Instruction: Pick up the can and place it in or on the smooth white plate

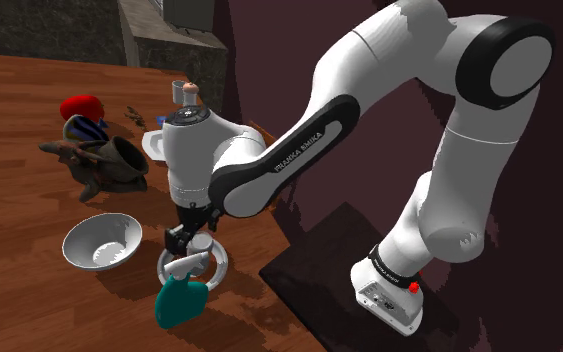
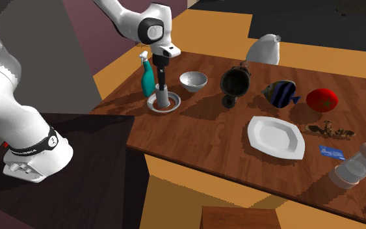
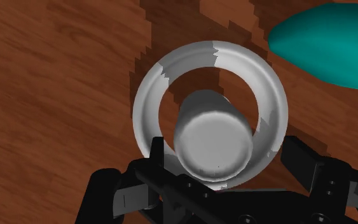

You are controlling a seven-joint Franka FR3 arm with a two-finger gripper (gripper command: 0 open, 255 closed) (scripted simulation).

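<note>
A plain grey-white can (image 3: 212, 143) stands upright inside a small white ring (image 3: 145, 108) with an open middle, near the table's front edge. My gripper (image 3: 224, 151) hangs straight down over it. Its black fingers (image 3: 157, 153) stand apart on either side of the can's top, each with a gap to the can. The shoulder view has the gripper (image 1: 187, 240) just above the can (image 1: 201, 245) and the ring (image 1: 221, 268). From the second exterior view, the can (image 2: 164, 98) rises from the ring (image 2: 154, 106) below the gripper (image 2: 162, 86).
A teal spray bottle (image 2: 147, 78) stands right beside the white ring. A white bowl (image 2: 193, 80), a dark jug (image 2: 235, 83), a striped fish (image 2: 279, 93), a red tomato (image 2: 322, 99), an angular white plate (image 2: 275, 136) and a shaker (image 2: 357, 166) spread along the table.
</note>
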